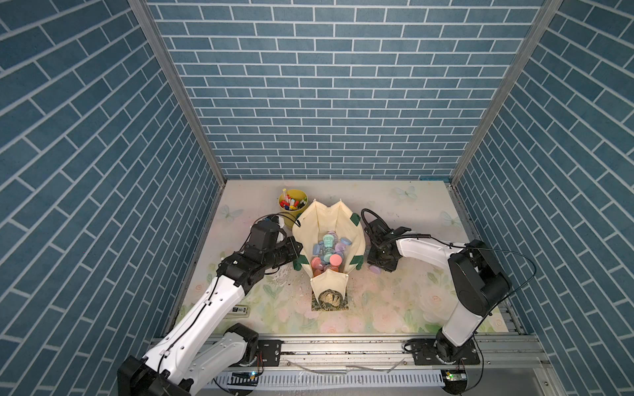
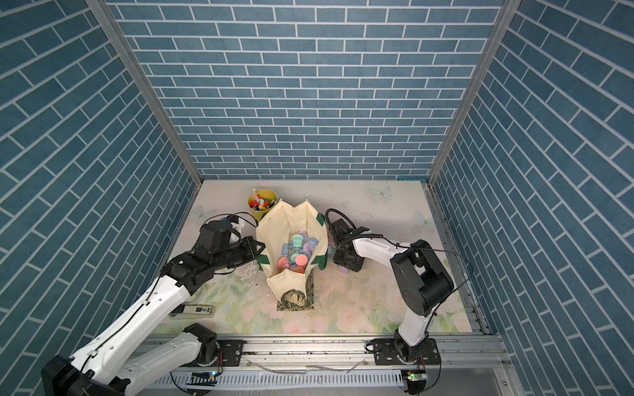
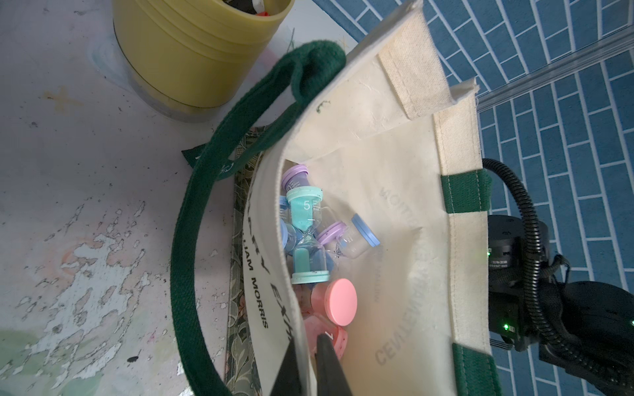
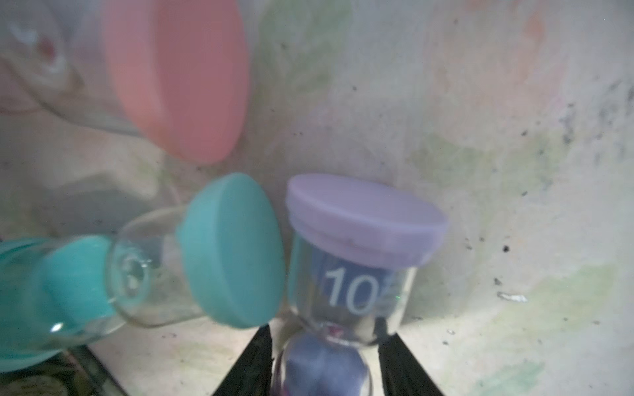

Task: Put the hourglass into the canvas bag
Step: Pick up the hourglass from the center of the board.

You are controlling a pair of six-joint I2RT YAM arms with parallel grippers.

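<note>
Watching the right arm, I'd call this the pick-up. The right gripper is down at the table just beside the canvas bag. Its two black fingers stand either side of the purple hourglass marked 10, about at the waist of the glass. Whether they press on it yet I cannot tell: no clear gap shows, but no firm pinch either. The hourglass is on the table, outside the bag, on its right.

To do this well, I think the squeeze should land on the narrow waist, so the bulbs on either side keep the glass from slipping through. A teal hourglass lies right against it and a pink one is close by. A straight lift away from both would avoid sending them rolling.

Across the bag, the left gripper is pressed together on the cream rim, one finger inside and one outside, holding the mouth wide. That grip matters, since the bag already holds several hourglasses and the opening is long but narrow. Carrying the purple one high over the near wall and its green strap, then letting go low over the pile, looks safest. The yellow cup is out of the way on the far side.
</note>
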